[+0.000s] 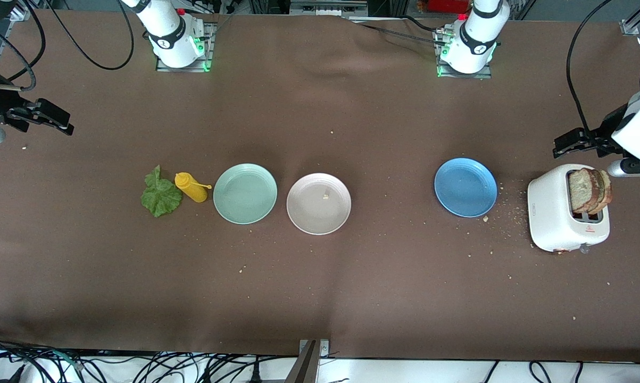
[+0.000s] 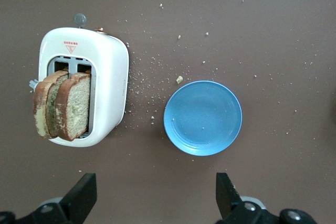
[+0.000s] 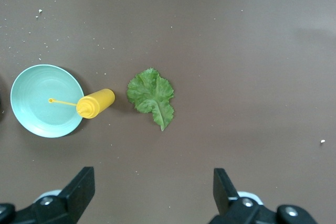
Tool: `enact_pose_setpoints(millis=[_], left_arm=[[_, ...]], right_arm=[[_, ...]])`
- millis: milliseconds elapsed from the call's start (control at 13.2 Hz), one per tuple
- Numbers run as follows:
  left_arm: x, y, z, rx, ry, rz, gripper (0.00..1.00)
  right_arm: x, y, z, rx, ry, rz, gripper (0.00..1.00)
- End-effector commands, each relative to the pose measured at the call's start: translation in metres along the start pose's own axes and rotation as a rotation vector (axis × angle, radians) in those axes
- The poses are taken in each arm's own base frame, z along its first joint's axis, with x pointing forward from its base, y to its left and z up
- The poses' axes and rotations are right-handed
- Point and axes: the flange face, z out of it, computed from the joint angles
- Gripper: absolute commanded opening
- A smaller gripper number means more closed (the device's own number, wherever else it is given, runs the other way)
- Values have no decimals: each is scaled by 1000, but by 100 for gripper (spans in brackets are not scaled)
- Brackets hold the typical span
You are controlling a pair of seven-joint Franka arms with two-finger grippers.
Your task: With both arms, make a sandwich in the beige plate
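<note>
Beige plate: round, pale pinkish-beige, ridged rim, bare except for a small crumb near its middle; it sits on the brown table between the mint green plate and the blue plate, just beside the green one and well apart from the blue one.
Bread: two brown toasted slices stand upright side by side in the slots of the white toaster, at the left arm's end of the table; crumbs are scattered between the toaster and the blue plate.
Lettuce leaf: ruffled, green, lying flat on the table toward the right arm's end, just beside the yellow sauce bottle.
Sauce bottle: standing upright, its nozzle pointing toward the mint green plate.
Left gripper: up in the air close by the toaster, fingers spread wide, holding nothing; in its wrist view the toaster, bread and blue plate lie below it.
Right gripper: up in the air over the right arm's end of the table, fingers spread wide, holding nothing; the leaf and bottle lie below in its wrist view.
Plate and hands: the beige plate lies well apart from both grippers, near the table's middle.
</note>
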Motion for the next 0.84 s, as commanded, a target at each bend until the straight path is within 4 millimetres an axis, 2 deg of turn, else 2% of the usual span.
enact_pose_setpoints(millis=[0, 759], left_arm=[[0, 1, -3, -28, 1, 22, 100], [1, -1, 2, -31, -3, 19, 100]], right_arm=[[0, 2, -5, 4, -3, -10, 100], [0, 1, -5, 4, -3, -11, 100]])
